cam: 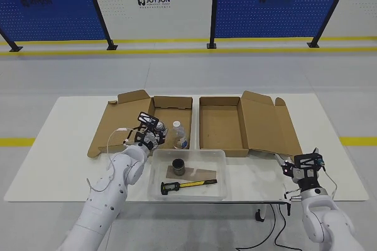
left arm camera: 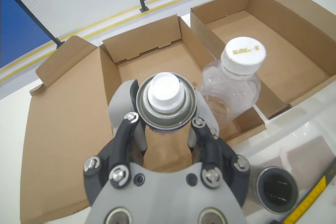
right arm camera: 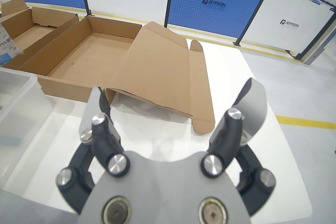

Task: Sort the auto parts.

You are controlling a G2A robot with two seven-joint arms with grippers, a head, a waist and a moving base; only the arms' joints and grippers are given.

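Note:
My left gripper (left arm camera: 165, 104) is shut on a metal spray can (left arm camera: 166, 99) with a white cap, held upright over the left cardboard box (left arm camera: 155, 64). Beside it in that box stands a clear plastic bottle (left arm camera: 233, 83) with a white cap. In the top view the left gripper (cam: 152, 128) and can (cam: 159, 130) hang over the left box (cam: 169, 113), with the bottle (cam: 180, 135) to their right. A clear plastic tray (cam: 220, 157) in front holds a dark metal cylinder (cam: 178, 166), a brown sheet (cam: 198, 172) and a yellow-and-black caliper (cam: 187, 184). My right gripper (right arm camera: 173, 99) stands open and holds nothing above the table's right front.
The right cardboard box (cam: 221, 125) lies open with its lid flap (cam: 267, 122) spread to the right. The white table (cam: 50, 144) has bare room at its left and right ends. The cylinder (left arm camera: 275, 188) and the tray's rim (left arm camera: 309, 104) lie close to the left gripper.

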